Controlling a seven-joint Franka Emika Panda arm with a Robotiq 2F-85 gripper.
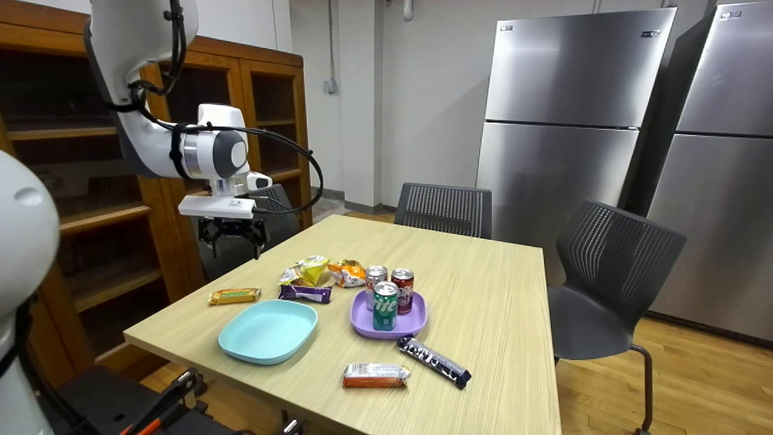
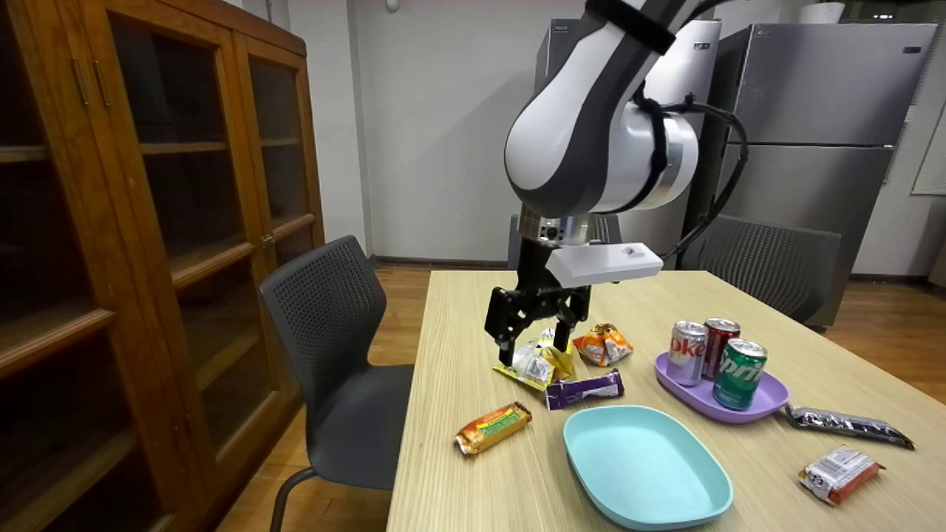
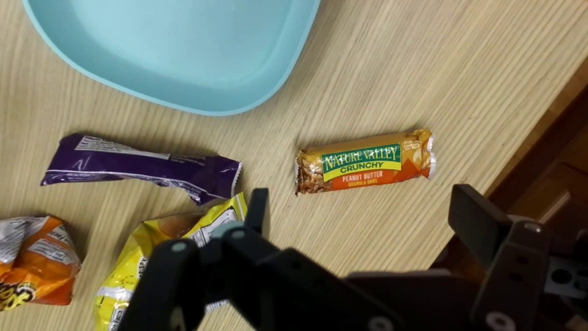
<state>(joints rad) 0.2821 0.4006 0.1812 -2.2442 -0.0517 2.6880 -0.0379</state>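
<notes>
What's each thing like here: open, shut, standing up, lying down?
Claw: open, holding nothing.
Granola bar: lying down.
Purple bar: lying down.
Blue plate: right side up.
Purple plate: holding three cans.
Sprite can: standing up.
Coke can: standing up.
Red can: standing up.
Yellow bag: crumpled.
Orange bag: crumpled.
Dark bar: lying down.
Red-white bar: lying down.
Fridge doors: shut.
Cabinet doors: shut.

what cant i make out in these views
Wrist view: part of blue plate, cut off by top edge.
Wrist view: part of yellow bag, behind gripper.
Wrist view: fine print on purple bar, too small.
In an exterior view: lettering on granola bar, too small.
In an exterior view: much of red can, behind Coke can and Sprite can.
</notes>
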